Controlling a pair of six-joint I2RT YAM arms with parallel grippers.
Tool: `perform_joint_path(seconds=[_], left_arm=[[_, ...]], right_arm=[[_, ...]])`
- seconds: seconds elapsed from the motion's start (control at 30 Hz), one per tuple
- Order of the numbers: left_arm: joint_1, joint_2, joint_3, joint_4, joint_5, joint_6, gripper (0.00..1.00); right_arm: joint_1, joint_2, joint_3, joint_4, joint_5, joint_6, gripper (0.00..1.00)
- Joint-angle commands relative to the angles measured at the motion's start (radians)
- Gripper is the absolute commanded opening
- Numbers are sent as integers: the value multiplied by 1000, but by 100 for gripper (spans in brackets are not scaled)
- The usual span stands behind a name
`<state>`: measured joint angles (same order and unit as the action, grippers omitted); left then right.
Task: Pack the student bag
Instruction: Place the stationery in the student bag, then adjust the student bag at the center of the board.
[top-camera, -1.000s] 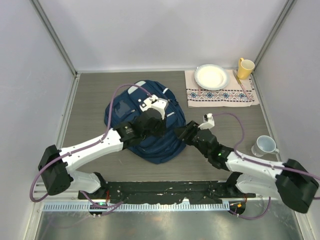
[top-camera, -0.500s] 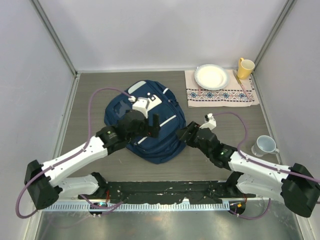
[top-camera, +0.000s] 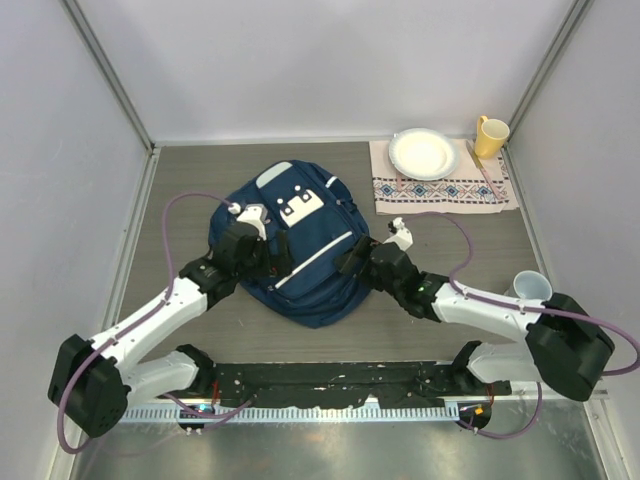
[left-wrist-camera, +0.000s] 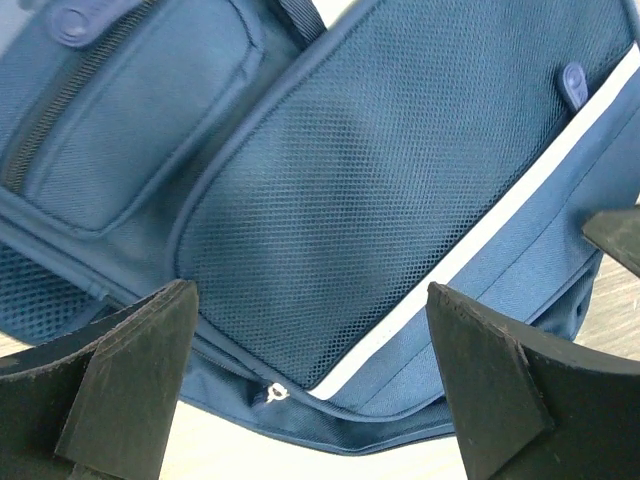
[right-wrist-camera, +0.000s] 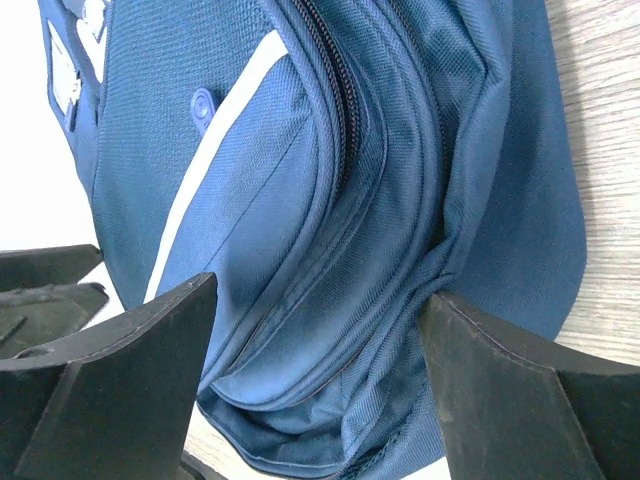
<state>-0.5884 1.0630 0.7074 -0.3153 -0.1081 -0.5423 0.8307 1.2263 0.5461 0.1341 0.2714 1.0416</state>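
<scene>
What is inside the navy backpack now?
Nothing inside shows. The backpack lies on the table, and the zipper seen from the right wrist looks shut. Its fabric covers any contents, so I cannot tell whether it is empty.

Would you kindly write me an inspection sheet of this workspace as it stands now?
Surface: grey wood-grain table; no spills seen.
Job's things: bag lies flat, front up, mid-table; the zips that show look closed; nothing to pack seen.
Clutter: placemat far right, with a plate on it and a yellow mug at its far corner; white cup near right, partly behind the arm.
Grippers: left gripper open over the bag's front pocket; right gripper open at the bag's right edge.
Cables: a purple cable loops off each arm.
Surroundings: pale walls, metal frame posts.
</scene>
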Motion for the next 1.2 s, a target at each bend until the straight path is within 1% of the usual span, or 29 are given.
perform_joint_path(seconds=[0.0, 0.03, 0.13, 0.27, 0.3, 0.4, 0.57, 0.6, 0.67, 0.73, 0.77, 0.8, 0.83, 0.87, 0.9, 0.97, 1.03, 1.17], left_arm=[[6, 37, -23, 126, 105, -2, 100], [6, 41, -34, 134, 137, -4, 100], [6, 60, -52, 153, 151, -11, 97], [6, 54, -69, 159, 168, -33, 90], [6, 52, -81, 165, 169, -38, 89], [6, 37, -95, 154, 168, -51, 86], [7, 5, -135, 193, 232, -116, 82], [4, -1, -149, 202, 238, -126, 82], [2, -26, -155, 202, 243, -145, 81], [2, -57, -163, 191, 220, -148, 82], [2, -90, -163, 180, 199, -147, 85], [2, -107, -151, 138, 141, -134, 87], [2, -124, -143, 115, 118, -127, 88], [2, -144, -134, 64, 57, -120, 91], [2, -176, -114, 42, -20, -101, 93], [4, -207, -95, -13, -92, -73, 98], [12, -230, -75, -30, -172, -48, 100], [36, -172, -43, -48, -200, -45, 100]], right_arm=[[-15, 59, 78, 48, -11, -9, 85], [-21, 87, 89, 56, -29, -9, 85], [-48, 134, 109, 82, -67, -28, 85], [-88, 173, 141, 111, -121, -72, 85], [-105, 180, 152, 110, -132, -80, 82], [-142, 211, 190, 111, -178, -115, 80], [-203, 286, 282, 110, -258, -170, 80], [-211, 320, 299, 104, -299, -179, 80], [-232, 355, 353, 93, -325, -207, 80], [-243, 406, 411, 82, -369, -235, 80], [-249, 420, 429, 62, -380, -242, 80], [-251, 430, 446, 53, -389, -248, 80], [-251, 438, 460, 49, -390, -258, 80], [-252, 435, 460, 42, -386, -265, 80], [-252, 427, 457, 41, -379, -271, 80], [-252, 391, 440, 30, -348, -287, 80], [-257, 345, 420, 10, -315, -302, 80], [-260, 262, 396, -28, -276, -331, 81]])
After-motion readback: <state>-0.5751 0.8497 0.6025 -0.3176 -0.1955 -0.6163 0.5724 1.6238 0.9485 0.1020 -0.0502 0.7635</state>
